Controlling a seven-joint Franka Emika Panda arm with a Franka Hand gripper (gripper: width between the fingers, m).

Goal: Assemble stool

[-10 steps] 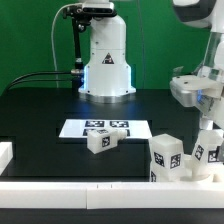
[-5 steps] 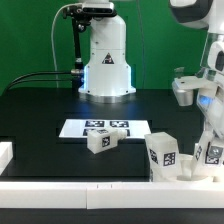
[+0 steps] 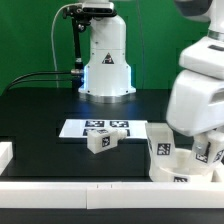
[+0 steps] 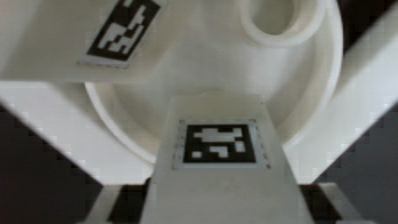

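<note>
The stool's round white seat [image 3: 186, 172] lies at the exterior view's right, by the front rail. One tagged leg [image 3: 163, 148] stands upright on it. My gripper [image 3: 207, 152] is right beside that leg, and the big white hand hides most of what it reaches. In the wrist view the gripper [image 4: 217, 206] is shut on a tagged stool leg [image 4: 217, 150], which fills the gap between the jaws above the seat [image 4: 311, 95]. The other leg [image 4: 98, 40] stands close by. A loose leg [image 3: 100, 139] lies just in front of the marker board [image 3: 72, 128].
The arm's white base [image 3: 105, 60] stands at the back centre, with black cables running towards the exterior view's left. A long white rail [image 3: 70, 190] runs along the front edge and another piece [image 3: 5, 155] along the exterior view's left side.
The hand has stayed at the same height and shifted slightly towards the exterior view's left, with the legs on the seat still showing. The jaws have gone from wide open to shut on a leg.
</note>
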